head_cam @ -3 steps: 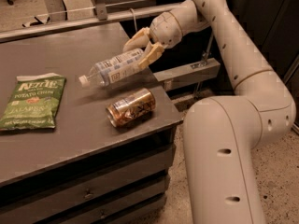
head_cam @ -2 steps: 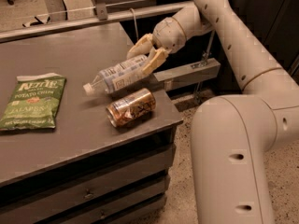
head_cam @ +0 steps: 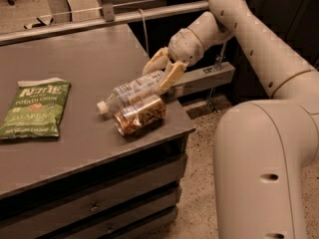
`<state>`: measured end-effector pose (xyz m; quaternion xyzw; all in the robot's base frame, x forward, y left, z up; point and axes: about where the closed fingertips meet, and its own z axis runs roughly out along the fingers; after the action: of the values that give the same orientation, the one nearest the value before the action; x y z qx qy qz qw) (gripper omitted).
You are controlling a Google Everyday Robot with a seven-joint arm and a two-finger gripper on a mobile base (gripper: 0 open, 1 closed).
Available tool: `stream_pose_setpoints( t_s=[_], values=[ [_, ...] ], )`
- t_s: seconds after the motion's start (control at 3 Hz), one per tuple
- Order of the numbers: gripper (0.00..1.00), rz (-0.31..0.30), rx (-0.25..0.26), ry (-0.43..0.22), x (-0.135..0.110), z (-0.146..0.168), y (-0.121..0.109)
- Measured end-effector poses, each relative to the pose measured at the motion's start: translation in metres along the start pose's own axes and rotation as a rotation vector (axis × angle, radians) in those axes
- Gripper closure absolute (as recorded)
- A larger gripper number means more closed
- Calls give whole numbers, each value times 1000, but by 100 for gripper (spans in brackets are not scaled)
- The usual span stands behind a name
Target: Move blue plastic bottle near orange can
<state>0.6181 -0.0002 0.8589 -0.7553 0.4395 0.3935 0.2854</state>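
The blue plastic bottle (head_cam: 130, 92), clear with a white cap and blue-and-white label, lies tilted with its cap pointing left, resting right against the back of the orange can (head_cam: 139, 115). The can lies on its side near the front right corner of the grey table (head_cam: 75, 59). My gripper (head_cam: 163, 72) is at the bottle's right end, its cream fingers (head_cam: 172, 76) on either side of the bottle's base, shut on it.
A green chip bag (head_cam: 34, 107) lies flat at the table's left. A metal rail (head_cam: 124, 16) runs along the table's far edge. The table's right edge drops off just past the can. Drawers sit below the tabletop.
My gripper has lowered the bottle down toward the can; the bottle went from held above the table to resting against the can.
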Motion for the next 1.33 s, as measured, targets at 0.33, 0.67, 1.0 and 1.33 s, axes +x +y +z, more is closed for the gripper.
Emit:
stream_pose_setpoints(
  t_s=[0.33,0.67,1.0,1.33],
  values=[
    [82,16,-5,41,9,-3,8],
    [59,16,-5,45,8,-4,8],
    [35,16,-5,45,8,-4,8],
    [12,16,-5,45,9,-3,8]
  ],
)
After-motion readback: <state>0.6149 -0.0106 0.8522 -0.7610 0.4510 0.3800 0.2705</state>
